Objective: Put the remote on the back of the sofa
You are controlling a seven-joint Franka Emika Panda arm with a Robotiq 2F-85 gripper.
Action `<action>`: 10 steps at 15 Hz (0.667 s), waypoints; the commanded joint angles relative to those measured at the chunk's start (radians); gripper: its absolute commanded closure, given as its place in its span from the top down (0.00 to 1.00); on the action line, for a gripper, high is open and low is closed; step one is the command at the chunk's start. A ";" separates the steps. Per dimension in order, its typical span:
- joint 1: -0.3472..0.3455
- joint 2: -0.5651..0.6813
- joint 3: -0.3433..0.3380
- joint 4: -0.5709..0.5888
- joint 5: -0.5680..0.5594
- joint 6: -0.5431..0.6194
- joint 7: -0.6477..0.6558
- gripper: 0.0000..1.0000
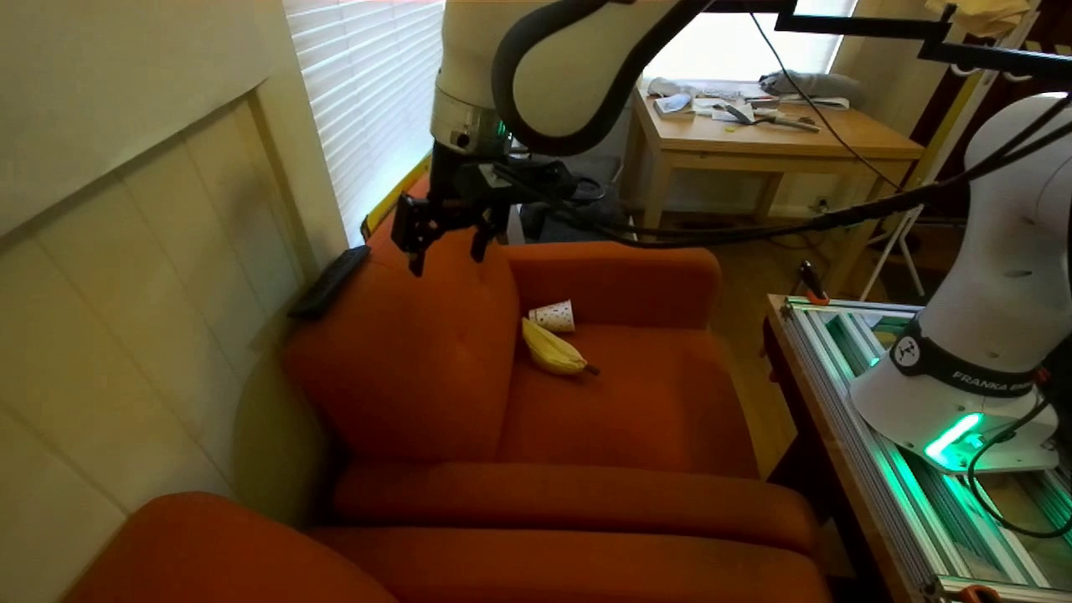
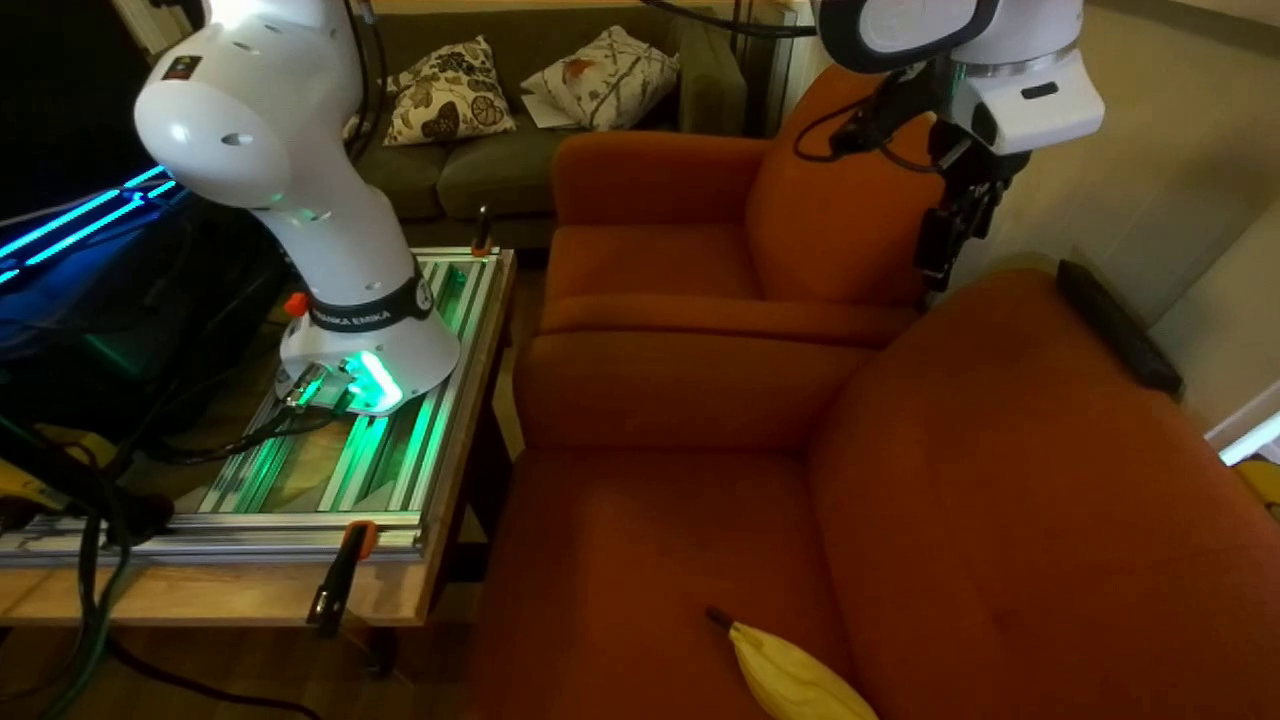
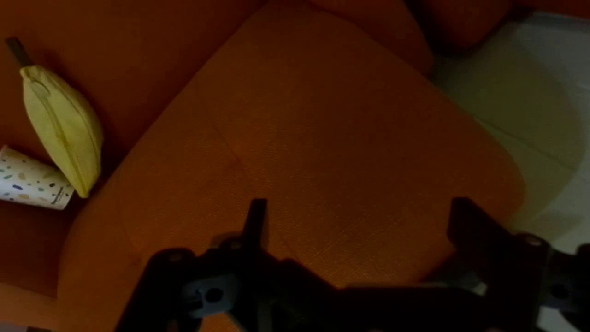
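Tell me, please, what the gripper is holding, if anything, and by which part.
Nothing: the gripper is open; the remote lies atop the back of the sofa.

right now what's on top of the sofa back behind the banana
The remote lies along the top edge of that sofa back, in both exterior views. The part directly beneath it is covered and cannot be seen.
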 commanded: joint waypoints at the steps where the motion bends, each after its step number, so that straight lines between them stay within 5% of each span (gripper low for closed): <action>1: -0.010 -0.068 0.009 -0.071 -0.079 -0.021 -0.079 1.00; 10: -0.022 -0.126 0.046 -0.148 -0.105 -0.012 -0.318 1.00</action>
